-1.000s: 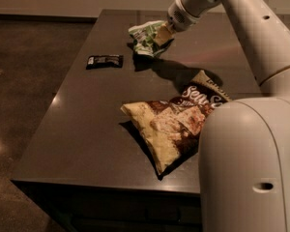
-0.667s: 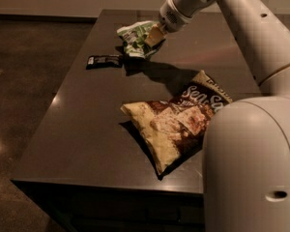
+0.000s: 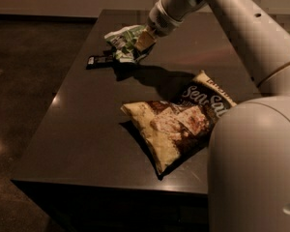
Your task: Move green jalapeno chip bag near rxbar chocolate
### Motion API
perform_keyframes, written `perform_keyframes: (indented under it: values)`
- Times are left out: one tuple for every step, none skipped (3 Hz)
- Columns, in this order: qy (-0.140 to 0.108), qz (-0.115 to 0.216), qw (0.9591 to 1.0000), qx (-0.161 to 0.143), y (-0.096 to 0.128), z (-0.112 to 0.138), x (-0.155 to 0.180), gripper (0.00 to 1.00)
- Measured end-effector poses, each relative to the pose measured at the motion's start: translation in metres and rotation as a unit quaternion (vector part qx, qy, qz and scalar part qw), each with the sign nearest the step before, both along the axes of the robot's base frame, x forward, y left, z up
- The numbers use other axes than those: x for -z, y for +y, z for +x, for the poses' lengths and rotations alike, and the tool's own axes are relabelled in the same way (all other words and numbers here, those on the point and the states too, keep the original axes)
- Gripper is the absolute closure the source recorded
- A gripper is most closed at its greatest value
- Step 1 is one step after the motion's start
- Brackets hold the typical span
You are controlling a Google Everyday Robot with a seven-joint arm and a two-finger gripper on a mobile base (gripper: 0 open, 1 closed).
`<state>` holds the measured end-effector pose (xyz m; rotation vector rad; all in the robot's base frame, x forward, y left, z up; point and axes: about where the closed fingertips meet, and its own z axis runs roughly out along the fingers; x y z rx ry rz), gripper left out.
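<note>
Gripper (image 3: 144, 38) seen over far part of worktop (image 3: 87, 129), at end of white arm (image 3: 241, 23) reaching in from right. Jaws opening at right edge of green chip bag (image 3: 123, 42); crumpled bag spread out to left of jaws. Whether bag is lifted or resting on worktop cannot be told. Black chocolate bar (image 3: 99, 60) laid flat left of and below jaws, just beside bag's lower edge. Large sea salt bag (image 3: 176, 124) laid flat well apart from jaws, nearer camera.

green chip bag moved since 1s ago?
Yes. The gripper, gripping its right edge, carried the green jalapeno chip bag left, toward the rxbar chocolate.
</note>
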<state>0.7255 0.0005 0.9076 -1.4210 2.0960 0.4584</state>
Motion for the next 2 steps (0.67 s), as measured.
perform_keyframes:
  values:
    - [0.002,0.000,1.0000,0.000,0.0014,0.0009,0.0032,0.37]
    - [0.004,0.000,1.0000,-0.002,0.0042,0.0014,0.0063,0.13]
